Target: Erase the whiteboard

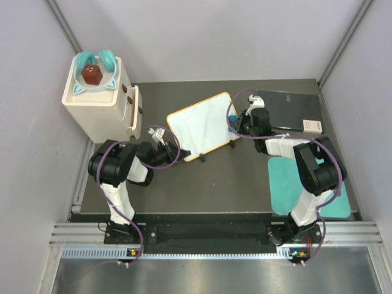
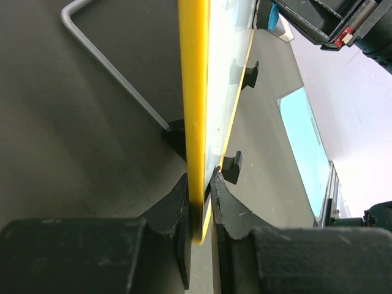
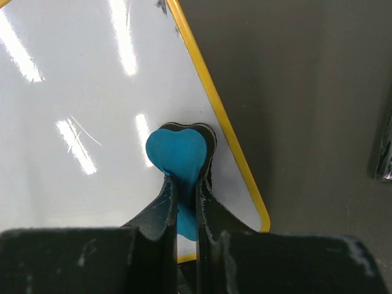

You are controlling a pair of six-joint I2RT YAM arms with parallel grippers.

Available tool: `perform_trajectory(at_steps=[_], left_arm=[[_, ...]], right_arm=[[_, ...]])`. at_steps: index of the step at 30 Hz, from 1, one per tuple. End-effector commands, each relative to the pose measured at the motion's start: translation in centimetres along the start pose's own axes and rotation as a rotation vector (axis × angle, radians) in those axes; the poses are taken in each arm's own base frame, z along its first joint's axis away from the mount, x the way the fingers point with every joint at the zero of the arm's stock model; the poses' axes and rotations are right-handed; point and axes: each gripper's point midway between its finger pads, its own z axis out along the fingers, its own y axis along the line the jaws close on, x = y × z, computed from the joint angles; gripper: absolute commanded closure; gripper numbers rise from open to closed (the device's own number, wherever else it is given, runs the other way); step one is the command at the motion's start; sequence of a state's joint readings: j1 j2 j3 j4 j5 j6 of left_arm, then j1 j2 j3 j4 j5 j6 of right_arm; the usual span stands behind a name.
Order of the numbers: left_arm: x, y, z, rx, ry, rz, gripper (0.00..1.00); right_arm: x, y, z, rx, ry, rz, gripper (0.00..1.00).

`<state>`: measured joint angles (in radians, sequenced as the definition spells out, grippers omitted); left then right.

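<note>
The whiteboard (image 1: pixel 202 122), white and yellow-framed, is propped tilted on two black feet at the middle of the table (image 1: pixel 202 184).

The table (image 1: pixel 208 184) is a dark grey, matte surface, walled in by pale panels on three sides. At its far left corner stands a cream cabinet (image 1: pixel 92 116), its drawers facing right. Near the middle the whiteboard (image 1: pixel 202 122) rests on the tabletop on its two black feet (image 1: pixel 202 158), tilted, with a thin wire prop (image 2: pixel 110 67) reaching down to the surface behind it. A dark grey slab (image 1: pixel 288 109) lies flat in the far right corner, with a small white label (image 1: pixel 312 127) at its near right corner. Nearer on the right lies a teal mat (image 1: pixel 278 196), well apart from the whiteboard. A metal rail (image 1: pixel 214 236) runs along the near edge.
</note>
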<state>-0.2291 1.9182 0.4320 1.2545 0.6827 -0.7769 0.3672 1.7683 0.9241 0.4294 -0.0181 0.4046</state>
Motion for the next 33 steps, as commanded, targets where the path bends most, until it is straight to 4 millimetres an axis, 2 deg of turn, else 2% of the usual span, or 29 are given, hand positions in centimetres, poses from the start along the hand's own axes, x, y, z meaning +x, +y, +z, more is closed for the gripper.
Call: perform_trajectory(at_steps=[1,4,7,8,10,11,13,16,24,30,33], left_arm=[[5.0,3.9,-1.4,-0.176,0.14,-0.068,1.0],[4.9,3.8,-1.4,-0.172,0.142,-0.065,1.0],[5.0,3.8,-1.4,-0.169,0.147,-0.064,1.0],[5.0,3.7,-1.4,-0.17,0.145,-0.064,1.0],[5.1,3.8,-1.4,-0.17,0.146,-0.065,1.0],[5.0,3.7,-1.4,-0.171,0.144,-0.064,1.0],[5.0,3.7,-1.4,-0.169,0.142,-0.061,1.0],[5.0,3.8,-1.4,-0.173,0.14,-0.06,1.0],[5.1,3.7,-1.5,-0.17,0.145,-0.059,1.0],[5.2,3.7,-1.3,-0.17,0.152,-0.049,1.0],[5.3,3.6,-1.3,-0.17,0.157,-0.04,1.0]], right_arm=[[2.7,-2.0,0.8,0.021,0.09,-0.015,1.0],[0.8,-1.0,0.2,-0.004,0.04,0.007,1.0],[-1.0,-0.4,0.4,-0.006,0.02,-0.006,1.0],[-2.4,0.0,0.9,-0.013,-0.001,-0.016,1.0],[-2.4,-0.3,1.6,0.003,0.019,-0.041,1.0],[-3.3,0.0,2.1,0.002,0.003,-0.049,1.0],[-3.5,-0.4,2.6,0.018,0.007,-0.068,1.0],[-5.1,-0.1,2.7,0.016,-0.046,-0.07,1.0],[-7.3,1.0,4.3,-0.022,-0.081,-0.108,1.0],[-8.9,1.9,4.4,-0.046,-0.105,-0.138,1.0],[-9.6,3.0,4.7,-0.098,-0.099,-0.156,1.0]])
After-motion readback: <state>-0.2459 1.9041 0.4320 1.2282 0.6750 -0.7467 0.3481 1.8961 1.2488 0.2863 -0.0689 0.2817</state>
